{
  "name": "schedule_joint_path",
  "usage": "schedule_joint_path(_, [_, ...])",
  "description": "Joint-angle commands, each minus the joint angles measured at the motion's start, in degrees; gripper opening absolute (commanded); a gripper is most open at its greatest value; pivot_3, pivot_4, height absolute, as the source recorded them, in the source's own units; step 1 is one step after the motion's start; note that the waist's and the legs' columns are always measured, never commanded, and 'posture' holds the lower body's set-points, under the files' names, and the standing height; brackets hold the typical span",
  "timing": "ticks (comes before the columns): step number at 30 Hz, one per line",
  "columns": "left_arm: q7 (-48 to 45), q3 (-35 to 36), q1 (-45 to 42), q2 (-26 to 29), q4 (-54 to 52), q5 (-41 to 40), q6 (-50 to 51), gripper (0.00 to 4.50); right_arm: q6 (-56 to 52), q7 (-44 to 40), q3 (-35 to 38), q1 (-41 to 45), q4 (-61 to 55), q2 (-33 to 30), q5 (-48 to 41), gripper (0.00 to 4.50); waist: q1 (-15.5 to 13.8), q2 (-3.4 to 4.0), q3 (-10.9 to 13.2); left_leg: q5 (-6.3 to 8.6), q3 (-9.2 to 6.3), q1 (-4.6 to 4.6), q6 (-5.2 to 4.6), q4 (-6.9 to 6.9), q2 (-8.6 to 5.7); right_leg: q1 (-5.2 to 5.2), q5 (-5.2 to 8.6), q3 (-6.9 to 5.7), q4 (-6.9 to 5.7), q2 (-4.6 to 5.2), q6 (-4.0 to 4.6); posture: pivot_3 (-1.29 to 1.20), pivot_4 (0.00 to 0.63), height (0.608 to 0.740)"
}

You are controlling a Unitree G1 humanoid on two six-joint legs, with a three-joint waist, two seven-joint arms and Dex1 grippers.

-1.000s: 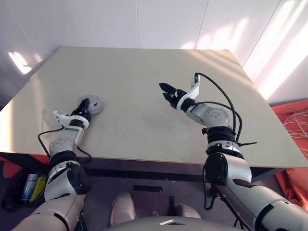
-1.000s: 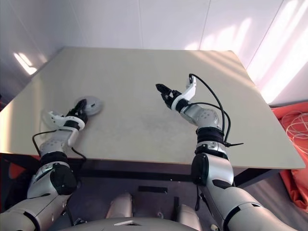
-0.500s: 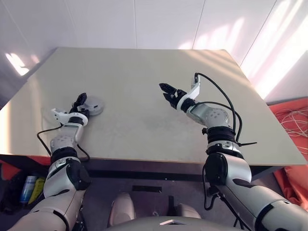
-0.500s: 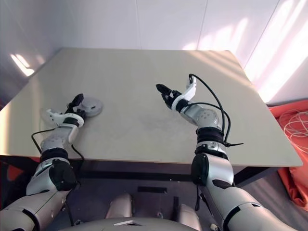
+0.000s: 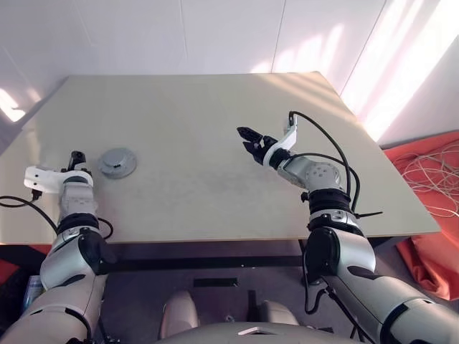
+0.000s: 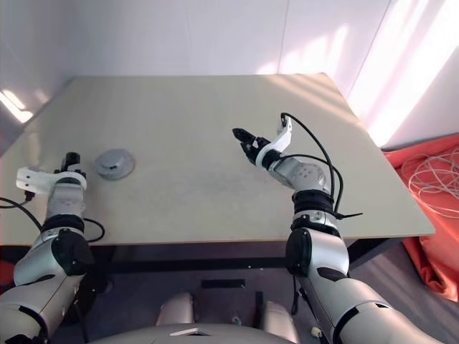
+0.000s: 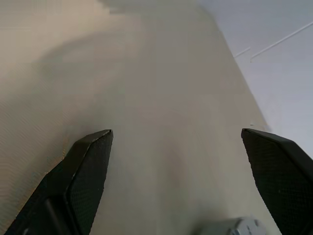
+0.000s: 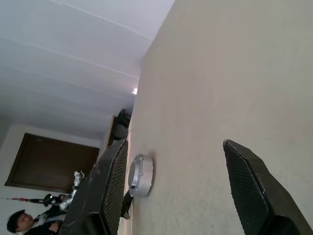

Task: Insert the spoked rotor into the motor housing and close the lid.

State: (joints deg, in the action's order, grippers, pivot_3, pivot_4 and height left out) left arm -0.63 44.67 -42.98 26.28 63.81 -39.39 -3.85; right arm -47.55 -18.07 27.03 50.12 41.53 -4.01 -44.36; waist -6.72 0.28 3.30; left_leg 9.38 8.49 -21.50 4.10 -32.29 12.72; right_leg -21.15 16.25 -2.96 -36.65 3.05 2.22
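On the left part of the table [image 5: 215, 107] lies the lid [image 5: 117, 161], a round silver-grey disc with a small centre hub. In the right wrist view it tops a thick silver body, the motor housing [image 8: 141, 175]. The spoked rotor is hidden. My left gripper [image 5: 74, 157] hovers to the left of the disc, apart from it and near the table's left edge. Its fingers [image 7: 88, 161] stand wide open with nothing between them. My right gripper [image 5: 247, 137] hangs over the middle of the table, open and empty, pointing toward the disc.
The beige table has bare surface between the disc and the right gripper. An orange sheet with white cables [image 5: 430, 172] lies on the floor to the right. A person [image 8: 19, 223] stands far off beyond the table's left side.
My left gripper has come off the disc, opened wide and moved away to the left. The disc stays on the table. The right arm has kept still. The whole picture has shifted.
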Motion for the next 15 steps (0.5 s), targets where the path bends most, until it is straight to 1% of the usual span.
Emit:
schedule_joint_path(1, [-1.06,-3.15,-1.68,1.61,-1.6,3.89,-3.22,4.47,2.13,-2.85,-2.01,0.63,-2.45,-0.13,1.25,3.51,-0.76,-0.01,0.0,0.01,0.0,-0.05,-0.02,-0.02,0.0,-0.03,0.0,0.0,0.01,0.0,0.0,0.0,0.0,0.74])
schedule_joint_path(4, [-8.71,-9.46,-2.91,0.57,-5.68,7.95,-3.34,4.47,8.28,-9.48,-7.79,-2.28,-7.62,-1.15,5.95,3.51,-2.15,-0.06,0.03,0.03,0.0,-0.12,-0.05,-0.04,0.0,-0.03,0.0,-0.11,0.01,0.08,0.0,0.0,0.0,0.74])
schedule_joint_path(6, [-16.42,-14.2,-3.1,-1.03,-10.52,8.82,0.09,4.47,12.98,-14.52,-12.84,-4.57,-10.93,-3.2,10.26,3.51,-3.33,-0.11,0.06,0.03,-0.03,-0.22,-0.05,-0.11,0.04,-0.02,0.0,-0.2,0.0,0.19,-0.01,0.0,0.0,0.74])
schedule_joint_path(8, [-21.56,-18.02,-2.4,-2.29,-15.0,9.5,2.98,4.47,17.59,-18.53,-16.35,-6.35,-12.54,-5.46,13.89,3.51,-4.23,-0.13,0.08,0.03,-0.04,-0.31,-0.05,-0.23,0.02,0.0,-0.02,-0.21,-0.01,0.32,-0.04,0.0,0.0,0.74])
schedule_joint_path(10, [-27.78,-23.53,-0.88,-3.73,-21.91,10.05,7.73,4.47,22.84,-24.44,-20.1,-7.89,-13.0,-10.5,18.52,3.51,-4.46,-0.14,0.08,0.05,-0.03,-0.39,-0.08,-0.42,-0.03,0.01,-0.1,-0.19,-0.02,0.41,-0.17,0.0,0.0,0.74])
schedule_joint_path(13, [-33.86,-30.07,1.71,-4.61,-30.64,11.14,12.88,4.47,27.59,-31.68,-23.65,-9.19,-12.49,-17.58,22.89,3.51,-4.6,-0.17,0.1,0.07,0.0,-0.39,-0.11,-0.55,-0.28,0.09,-0.15,-0.18,-0.03,0.71,-0.27,0.0,0.0,0.74])
schedule_joint_path(15, [-36.62,-33.83,3.51,-5.02,-35.53,12.16,14.99,4.47,31.02,-34.36,-25.02,-9.51,-11.11,-21.87,25.97,3.51,-4.17,-0.18,0.1,0.07,0.02,-0.38,-0.12,-0.6,-0.35,0.1,-0.18,-0.12,-0.03,0.75,-0.31,0.0,0.0,0.74])
